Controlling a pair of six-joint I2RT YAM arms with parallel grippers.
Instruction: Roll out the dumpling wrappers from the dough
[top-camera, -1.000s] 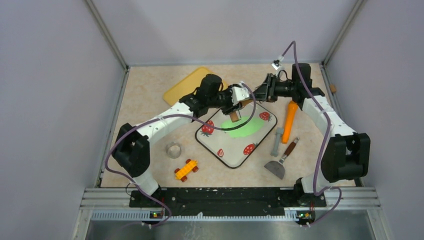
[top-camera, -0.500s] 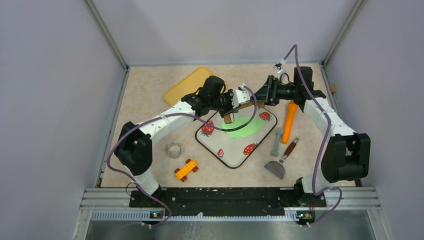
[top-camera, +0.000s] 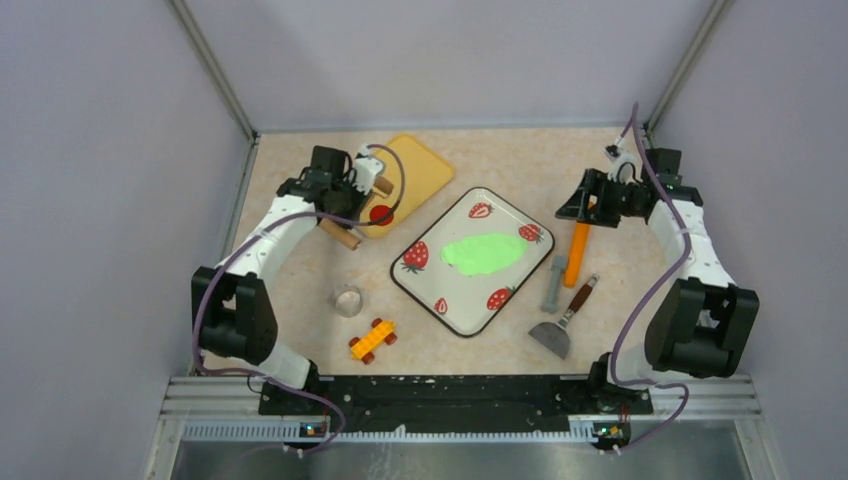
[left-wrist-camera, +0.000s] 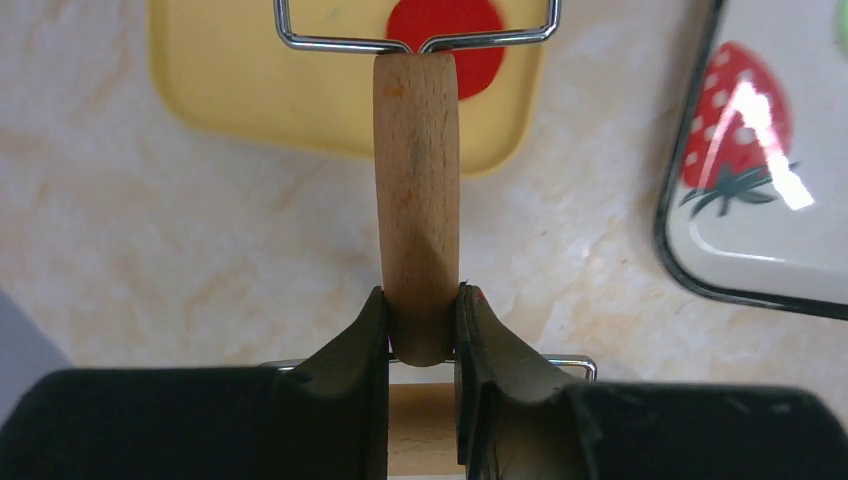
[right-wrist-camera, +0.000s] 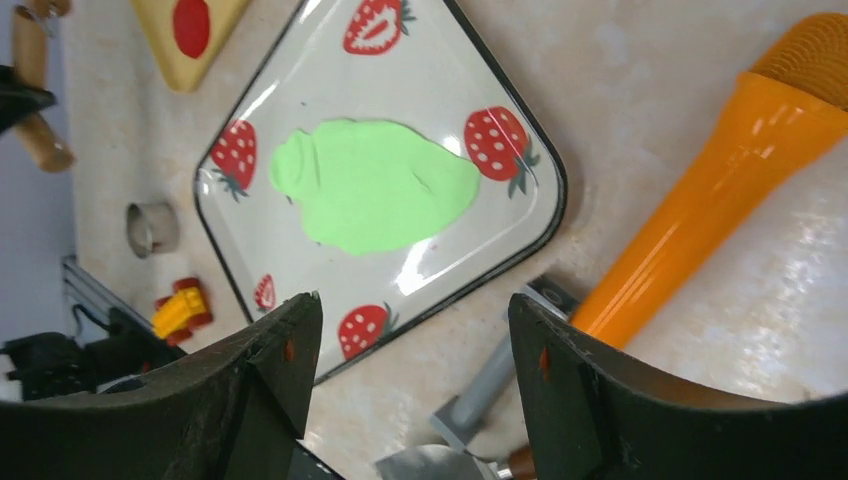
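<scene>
One orange stick (top-camera: 579, 243) flanks the tray (top-camera: 455, 292) holding dough (top-camera: 485, 252).

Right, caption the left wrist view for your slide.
Left gripper clamping a wooden handle; red disc on yellow board beyond.

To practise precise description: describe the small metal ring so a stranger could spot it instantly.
Find the strawberry-printed tray in the middle of the table. Just off its left corner sits the metal ring. Unlike the orange toy car nearby, it is a plain, silvery, open hoop.
</scene>
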